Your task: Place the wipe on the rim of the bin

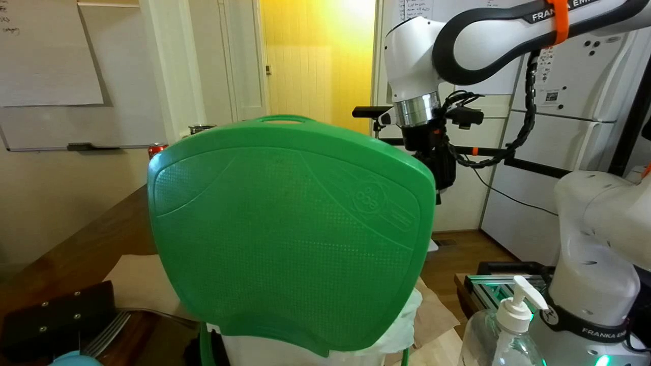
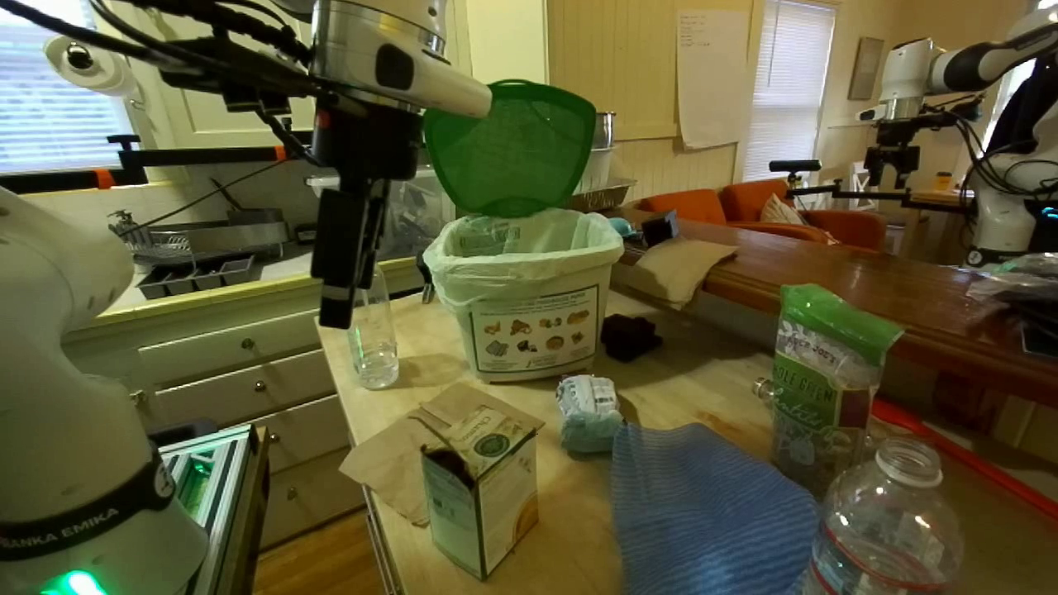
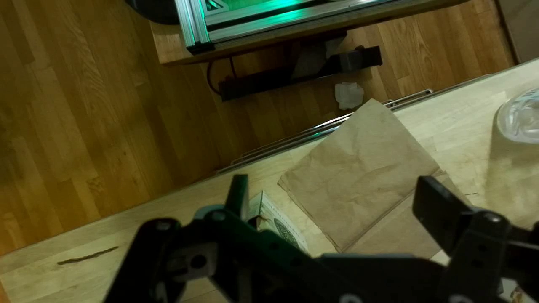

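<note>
A blue cloth (image 2: 711,512) lies on the counter (image 2: 694,376) near the bin (image 2: 533,330), below and well apart from the black fingers (image 3: 440,210), which are spread wide

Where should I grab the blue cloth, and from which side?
I'd pinch the blue cloth along its edge facing the carton, coming straight down: it lies thin and spread on the table, so only a low pinch with the jaws looks likely to catch it. The red-banded bottle and green-topped bag stand by its opposite side and could crowd a descent there.
</note>
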`<state>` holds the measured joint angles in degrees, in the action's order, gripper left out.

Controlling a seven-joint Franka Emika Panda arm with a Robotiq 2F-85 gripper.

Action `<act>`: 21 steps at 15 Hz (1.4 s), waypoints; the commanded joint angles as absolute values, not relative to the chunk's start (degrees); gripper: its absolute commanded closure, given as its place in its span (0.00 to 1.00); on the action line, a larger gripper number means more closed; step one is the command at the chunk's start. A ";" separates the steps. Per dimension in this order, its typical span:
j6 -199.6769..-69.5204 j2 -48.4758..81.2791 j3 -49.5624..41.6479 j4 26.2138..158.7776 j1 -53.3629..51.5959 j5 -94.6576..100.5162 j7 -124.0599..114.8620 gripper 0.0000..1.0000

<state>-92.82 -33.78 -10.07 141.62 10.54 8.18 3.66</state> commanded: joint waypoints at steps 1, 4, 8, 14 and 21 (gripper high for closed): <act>-96.06 -32.15 -11.08 141.28 11.68 7.66 0.94 0.00; -104.21 -30.39 -13.66 141.64 12.45 4.00 -0.39 0.00; -115.27 -26.51 -16.61 141.94 12.42 -1.98 1.86 0.00; -126.63 -18.80 -18.00 141.24 12.90 -2.83 4.74 0.00; -129.25 -15.81 -17.63 141.16 14.14 -1.73 4.05 0.00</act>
<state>-129.36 -15.89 -18.43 141.23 13.32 -1.44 3.83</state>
